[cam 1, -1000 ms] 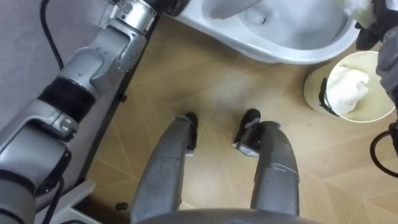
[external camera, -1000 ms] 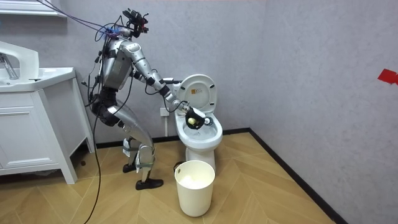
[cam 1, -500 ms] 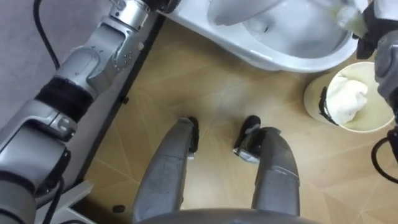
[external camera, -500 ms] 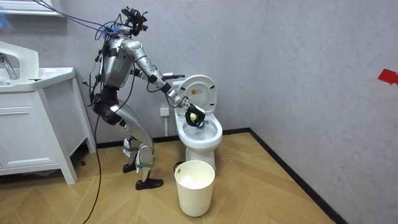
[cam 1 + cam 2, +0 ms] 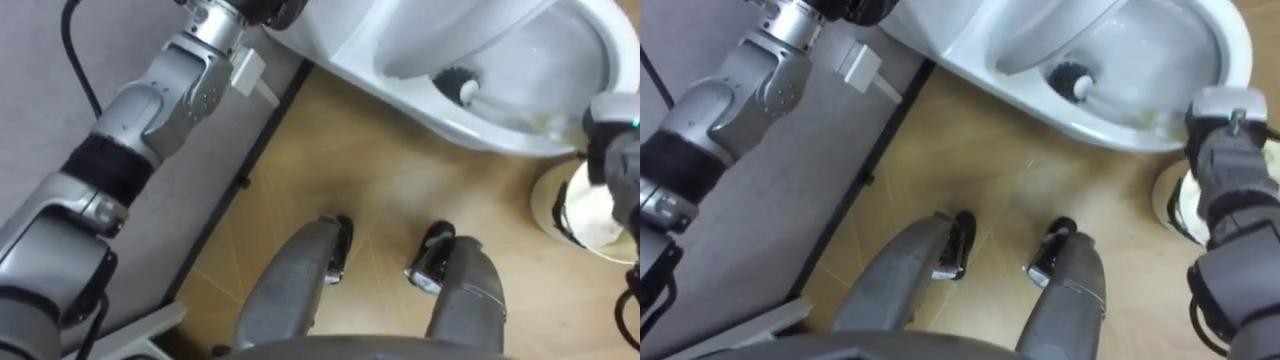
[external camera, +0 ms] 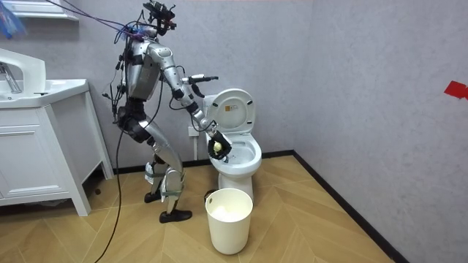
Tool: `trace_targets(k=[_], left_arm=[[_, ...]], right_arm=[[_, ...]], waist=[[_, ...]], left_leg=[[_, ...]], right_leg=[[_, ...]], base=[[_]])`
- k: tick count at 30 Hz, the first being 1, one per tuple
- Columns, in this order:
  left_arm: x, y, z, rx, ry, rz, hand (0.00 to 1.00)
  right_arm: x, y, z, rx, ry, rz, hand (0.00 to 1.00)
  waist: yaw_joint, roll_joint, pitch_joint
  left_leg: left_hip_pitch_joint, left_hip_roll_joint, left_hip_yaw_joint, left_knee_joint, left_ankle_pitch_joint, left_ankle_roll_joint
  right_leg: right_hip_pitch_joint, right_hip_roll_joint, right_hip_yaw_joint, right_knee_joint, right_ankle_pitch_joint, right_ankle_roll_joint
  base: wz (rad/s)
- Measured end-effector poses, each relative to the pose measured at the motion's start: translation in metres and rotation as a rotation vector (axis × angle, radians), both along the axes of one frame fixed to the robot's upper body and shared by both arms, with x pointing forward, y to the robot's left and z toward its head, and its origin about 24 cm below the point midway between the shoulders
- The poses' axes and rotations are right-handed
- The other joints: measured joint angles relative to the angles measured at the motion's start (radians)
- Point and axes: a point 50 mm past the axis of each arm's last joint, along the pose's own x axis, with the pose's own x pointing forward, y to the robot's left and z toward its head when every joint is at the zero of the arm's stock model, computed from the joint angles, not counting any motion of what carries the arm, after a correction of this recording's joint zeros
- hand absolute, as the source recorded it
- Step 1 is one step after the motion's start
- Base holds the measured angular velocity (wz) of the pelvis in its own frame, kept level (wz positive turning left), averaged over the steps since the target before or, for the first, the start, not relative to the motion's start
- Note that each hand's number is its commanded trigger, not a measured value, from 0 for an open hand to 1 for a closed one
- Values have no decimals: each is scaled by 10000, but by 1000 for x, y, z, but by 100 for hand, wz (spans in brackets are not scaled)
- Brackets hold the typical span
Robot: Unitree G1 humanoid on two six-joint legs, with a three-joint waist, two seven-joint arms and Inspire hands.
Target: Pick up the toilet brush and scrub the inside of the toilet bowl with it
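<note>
A white toilet (image 6: pixel 240 159) stands against the wall with its lid (image 6: pixel 234 109) up. The bowl (image 5: pixel 350 50) lies ahead of my feet. A toilet brush with a dark head (image 5: pixel 455 82) rests low inside the bowl. Its pale stem runs to a yellowish grip (image 5: pixel 545 122) at the near rim. My right hand (image 5: pixel 612 130) is there at the rim, shut on that grip, as the room view also shows (image 6: pixel 218 146). My left hand (image 6: pixel 205 77) is held out level beside the lid with fingers straight, touching nothing.
A cream waste bin (image 5: pixel 590 205) with white paper in it stands on the wood floor right of my feet, in front of the toilet (image 6: pixel 229 219). A white wall plate (image 5: pixel 248 72) sits low on the grey wall. A white sink cabinet (image 6: pixel 36 146) stands behind me.
My right hand has come down from above the bowl to its near rim, and the brush head now lies in the bowl. I stand more upright, left arm raised. The eye view shifted.
</note>
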Motion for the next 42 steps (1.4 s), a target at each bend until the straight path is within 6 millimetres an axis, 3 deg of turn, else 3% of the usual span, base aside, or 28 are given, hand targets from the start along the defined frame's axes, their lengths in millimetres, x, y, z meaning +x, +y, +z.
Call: trace_targets(k=[2,4,9,12,13,16,22,25,27,30,36,38,42], left_arm=[[-5,5,-10,-89,290,116,0],[-13,19,-29,-36,1003,552,0],[-28,38,-57,71,2100,1214,0],[-36,44,-69,-34,2531,1429,0],[-41,48,-74,-94,2722,1584,0],[-57,58,-84,-334,3103,1951,0],[-101,77,-104,-491,4238,2771,0],[-122,89,-110,-497,4898,3321,0],[-135,98,-115,-453,5332,3750,0],[-158,107,-130,-629,6438,4479,0],[-191,118,-148,-1203,7683,5511,0],[-197,119,-153,-1638,8142,5749,0],[-222,127,-171,-2541,9834,6520,0]], right_arm=[[-15,-2,-12,268,355,-200,100],[-32,0,-28,808,572,-727,100],[-70,0,-52,2236,864,-2053,100],[-92,3,-66,3161,882,-3115,100],[-101,7,-73,3620,864,-3576,100],[-120,12,-83,4445,824,-4389,100],[-153,15,-95,5465,422,-5871,100],[-172,15,-96,5749,40,-6400,100],[-177,19,-97,5983,-231,-6446,100],[-179,22,-96,6283,-846,-6702,100],[-174,19,-89,6466,-2106,-6834,100],[-169,15,-84,6459,-2706,-6895,100],[-164,12,-77,6532,-3553,-7013,100]], waist=[[-247,-32,-55],[-546,-222,-189],[-1021,-660,-399],[-1241,-798,-419],[-1242,-885,-483],[-1412,-959,-529],[-1619,-1269,-655],[-1655,-1481,-671],[-1732,-1634,-704],[-1725,-1680,-740],[-1521,-1565,-736],[-1493,-1475,-771],[-1488,-1427,-775]], left_leg=[[367,-6,21,-173,0,0],[908,34,71,-560,13,-14],[1730,74,32,-1089,46,-58],[2288,192,33,-1453,68,-45],[2537,235,57,-1664,83,-58],[3161,357,99,-2334,240,-60],[4642,406,186,-3511,461,-97],[5504,388,178,-4133,596,-103],[5973,402,163,-4381,602,-104],[6617,459,131,-4730,601,-105],[7201,557,77,-4995,600,-108],[7202,562,60,-5011,600,-108],[7530,574,-46,-5249,644,-174]], right_leg=[[341,13,-3,-113,-37,50],[800,101,25,-403,-40,70],[1592,241,-2,-890,-50,125],[2216,429,-33,-1411,56,208],[2445,526,-9,-1710,125,222],[3120,742,-100,-2474,406,258],[4349,892,-101,-3263,386,363],[5151,898,-237,-3602,282,461],[5560,930,-258,-3740,193,491],[6295,1066,-279,-4222,199,550],[6979,1195,-420,-4561,221,594],[6981,1214,-415,-4624,221,593],[7334,1241,-530,-4778,218,598]], base=[[0],[-7],[-2],[-4],[-13],[-9],[-3],[10],[7],[0],[5],[2],[8]])
